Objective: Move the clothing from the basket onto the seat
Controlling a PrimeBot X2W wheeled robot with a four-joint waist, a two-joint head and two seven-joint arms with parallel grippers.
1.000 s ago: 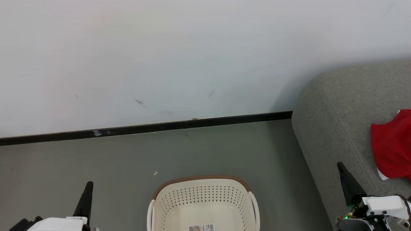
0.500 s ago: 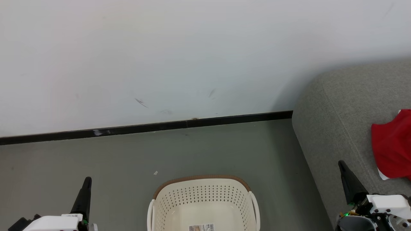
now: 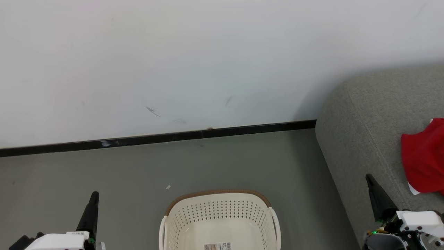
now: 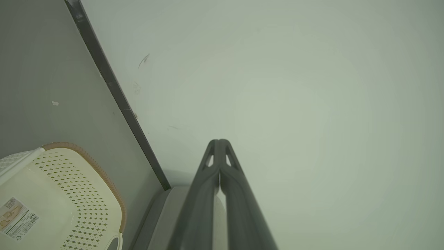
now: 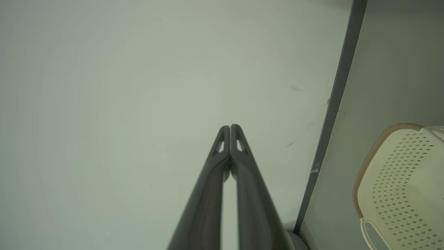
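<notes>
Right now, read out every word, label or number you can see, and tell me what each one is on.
No text here can be read.
On the floor of the basket, a barcode sticker: print too small to read.
Just behind the left gripper, a small tag: too blurred to read.

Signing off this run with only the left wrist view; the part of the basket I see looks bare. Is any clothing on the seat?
Observer: Yes, red clothing lies on the grey seat, at the head view's right edge.
Operator: Is the other arm holding anything?
Observer: No, the right gripper is shut with nothing between its fingers.
Operator: Is it touching the clothing?
Observer: No, it points up apart from the clothing, with bare seat between.
</notes>
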